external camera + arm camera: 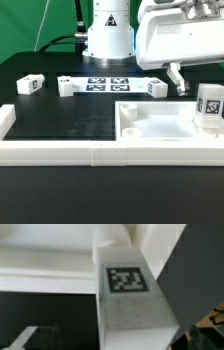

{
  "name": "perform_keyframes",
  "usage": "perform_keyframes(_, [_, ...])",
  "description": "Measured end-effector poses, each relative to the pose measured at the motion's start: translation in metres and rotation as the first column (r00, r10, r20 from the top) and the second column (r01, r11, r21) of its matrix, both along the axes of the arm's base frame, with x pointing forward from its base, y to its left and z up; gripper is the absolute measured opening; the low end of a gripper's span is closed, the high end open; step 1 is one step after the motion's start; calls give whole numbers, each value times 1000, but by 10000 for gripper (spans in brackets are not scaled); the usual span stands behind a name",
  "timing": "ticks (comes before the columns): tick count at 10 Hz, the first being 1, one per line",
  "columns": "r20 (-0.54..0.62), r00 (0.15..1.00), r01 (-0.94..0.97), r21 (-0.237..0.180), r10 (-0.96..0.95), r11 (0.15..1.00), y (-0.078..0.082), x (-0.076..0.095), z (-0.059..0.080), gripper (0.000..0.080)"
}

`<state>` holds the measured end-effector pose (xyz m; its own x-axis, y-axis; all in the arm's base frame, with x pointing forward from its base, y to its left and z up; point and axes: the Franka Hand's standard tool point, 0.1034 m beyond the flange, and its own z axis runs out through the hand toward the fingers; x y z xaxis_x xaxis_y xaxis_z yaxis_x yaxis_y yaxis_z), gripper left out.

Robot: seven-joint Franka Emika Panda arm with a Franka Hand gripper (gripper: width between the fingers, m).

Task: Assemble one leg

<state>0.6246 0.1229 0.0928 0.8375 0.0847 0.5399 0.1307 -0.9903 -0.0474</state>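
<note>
A small white leg (pixel 208 105) with a square tag stands upright at the right end of the big white slab (pixel 160 122), at the exterior view's right edge. My gripper (pixel 205 90) hangs over it. One light grey finger (pixel 180 84) shows just left of the leg with a small gap; the other is out of frame. In the wrist view the leg (pixel 126 280) fills the middle between my gripper's (pixel 115 339) fingers. A dark finger (pixel 195 286) lies along one side. The other finger (pixel 30 338) stands apart from the leg. The jaws look open.
Three more legs lie at the back: one (pixel 30 84) at the exterior view's left, one (pixel 68 86) and one (pixel 152 86) at the ends of the marker board (pixel 108 83). A white wall (pixel 90 152) runs along the front. The robot base (pixel 105 35) stands behind.
</note>
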Motion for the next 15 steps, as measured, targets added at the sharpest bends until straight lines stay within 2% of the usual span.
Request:
perform_keyframes(1, [-49,999,-7,1,7,1000,2,-3,-4,649])
perform_keyframes(2, [-207,978,-24,9,25,1000,7,-8,-6,649])
perform_keyframes(3, [-244,969,-20,14,23,1000,7,1,-1,649])
perform_keyframes(4, [-355,935,-28,13,31,1000,3,-2,-6,649])
perform_keyframes(5, [-458,888,-33,16,37,999,0,-1,-3,649])
perform_keyframes(6, [-471,882,-33,18,38,999,-3,8,-1,649])
perform_keyframes(7, [-463,886,-30,16,35,999,-4,8,-2,649])
perform_keyframes(8, [-462,886,-30,16,34,999,-4,8,-3,564])
perform_keyframes(9, [-462,886,-30,16,34,999,-4,8,-3,564])
perform_keyframes(10, [-462,886,-30,16,34,999,-4,8,-3,426])
perform_keyframes(11, [-461,887,-29,15,33,999,-5,8,-3,426])
perform_keyframes(12, [-461,887,-28,15,31,1000,-6,8,-3,292])
perform_keyframes(15, [-465,885,3,17,5,1000,-6,9,-3,292])
